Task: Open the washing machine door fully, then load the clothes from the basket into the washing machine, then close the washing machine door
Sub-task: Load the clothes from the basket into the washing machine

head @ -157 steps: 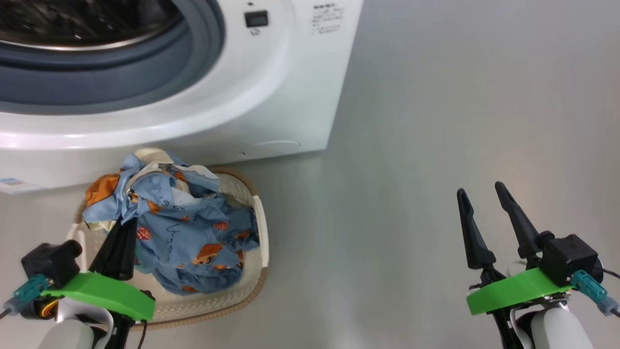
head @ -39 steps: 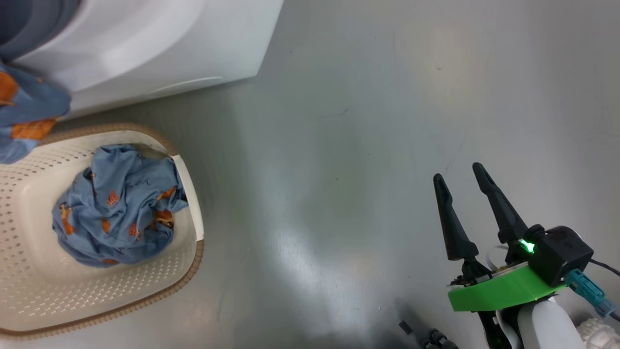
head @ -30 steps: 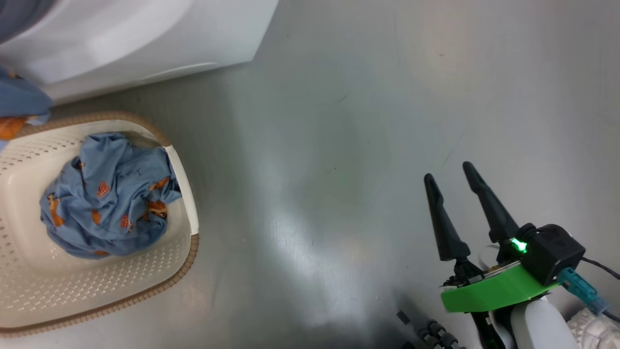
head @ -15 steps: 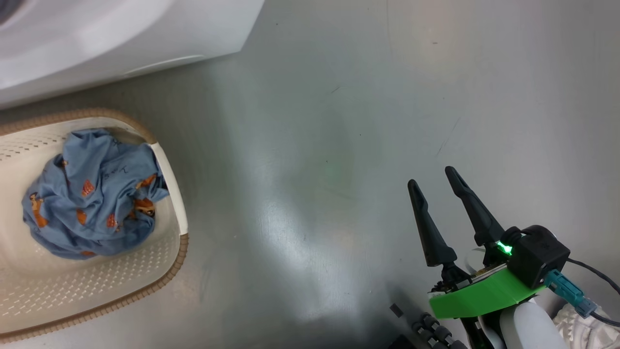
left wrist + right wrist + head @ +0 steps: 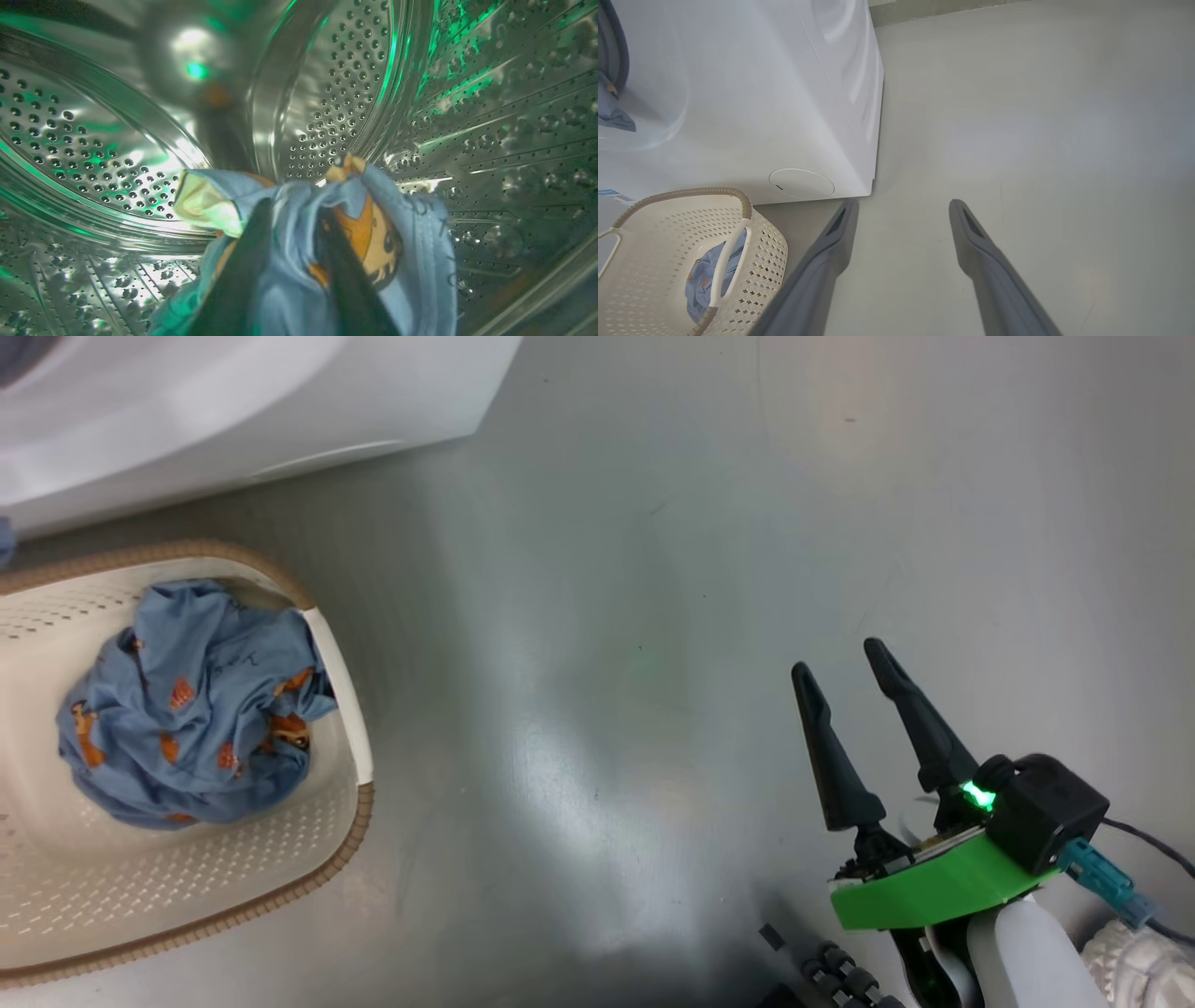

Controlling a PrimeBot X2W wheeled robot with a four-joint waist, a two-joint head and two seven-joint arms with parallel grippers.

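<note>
My left gripper is inside the washing machine's steel dimpled drum. Its fingers stand a little apart, and a piece of the clothes, light blue with orange prints and a cream part, is draped over and between them. More of the clothes lie bundled in the basket on the floor in front of the washing machine. My right gripper hovers open and empty over the floor, far right of the basket. The washing machine door is out of view.
In the right wrist view, the round white service flap sits low on the machine front, just right of the basket. Bare grey floor stretches right of the machine. A white shoe-like thing and dark rollers sit at the bottom right.
The blue cloth that hung at the left edge of the head view has gone almost out of that view. The camera shifted slightly. My right gripper stayed open.
</note>
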